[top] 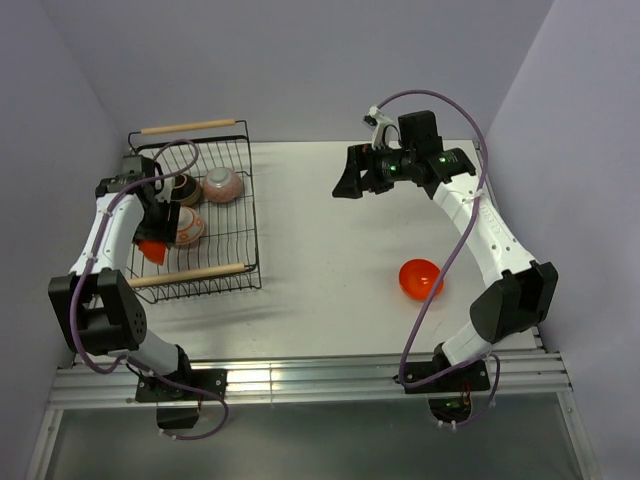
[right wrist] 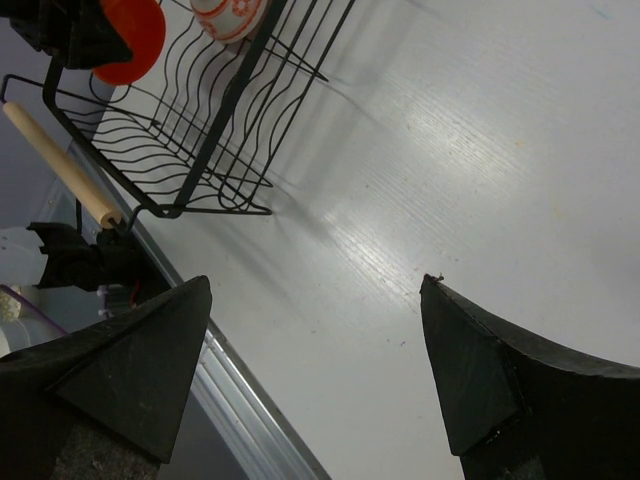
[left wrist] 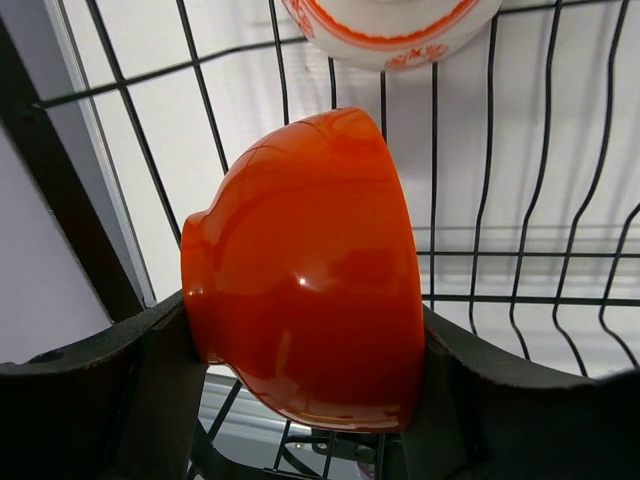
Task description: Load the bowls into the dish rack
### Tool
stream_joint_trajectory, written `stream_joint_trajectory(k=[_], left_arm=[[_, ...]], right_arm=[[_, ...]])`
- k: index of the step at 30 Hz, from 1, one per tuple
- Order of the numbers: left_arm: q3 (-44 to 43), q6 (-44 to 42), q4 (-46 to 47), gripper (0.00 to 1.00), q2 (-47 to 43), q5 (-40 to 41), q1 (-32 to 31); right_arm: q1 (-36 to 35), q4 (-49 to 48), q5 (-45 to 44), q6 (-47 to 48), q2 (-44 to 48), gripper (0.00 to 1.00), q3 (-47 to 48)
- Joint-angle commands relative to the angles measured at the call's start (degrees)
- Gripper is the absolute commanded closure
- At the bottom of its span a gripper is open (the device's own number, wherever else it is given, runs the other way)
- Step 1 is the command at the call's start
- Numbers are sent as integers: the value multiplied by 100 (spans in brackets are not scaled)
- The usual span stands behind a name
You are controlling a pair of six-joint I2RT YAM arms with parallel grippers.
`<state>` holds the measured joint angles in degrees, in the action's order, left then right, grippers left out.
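Note:
The black wire dish rack (top: 250,215) stands at the table's left. Inside it rest a pinkish-grey bowl (top: 222,185), a dark tan bowl (top: 185,188) and a red-and-white patterned bowl (top: 187,227). My left gripper (top: 155,238) is shut on a glossy orange bowl (left wrist: 310,270), held on edge just above the rack's wires (left wrist: 520,250) near the front handle. The patterned bowl (left wrist: 385,30) lies just beyond it. A second orange bowl (top: 420,278) sits upright on the table at the right. My right gripper (top: 350,178) hangs open and empty over the table's middle (right wrist: 315,285), well apart from that bowl.
The rack has a wooden rod handle at the back (top: 188,127) and at the front (top: 190,275). Lilac walls close in the table on the left, back and right. A ridged metal rail (top: 300,378) runs along the near edge.

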<state>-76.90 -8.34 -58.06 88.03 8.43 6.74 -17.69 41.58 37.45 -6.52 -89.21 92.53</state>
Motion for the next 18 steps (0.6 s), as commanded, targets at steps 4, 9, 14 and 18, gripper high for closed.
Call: stream_joint_trajectory(k=[4, 9, 14, 18], left_arm=[[167, -150, -73, 100, 39, 440, -129], [228, -63, -56, 100, 127, 695, -191], [123, 95, 23, 100, 302, 766, -217], [-26, 166, -21, 100, 504, 625, -235]], right_arm=[[64, -124, 16, 72, 184, 8, -104], [91, -150, 43, 64, 167, 8, -130], [108, -159, 60, 55, 158, 8, -156], [108, -168, 34, 72, 185, 8, -218]])
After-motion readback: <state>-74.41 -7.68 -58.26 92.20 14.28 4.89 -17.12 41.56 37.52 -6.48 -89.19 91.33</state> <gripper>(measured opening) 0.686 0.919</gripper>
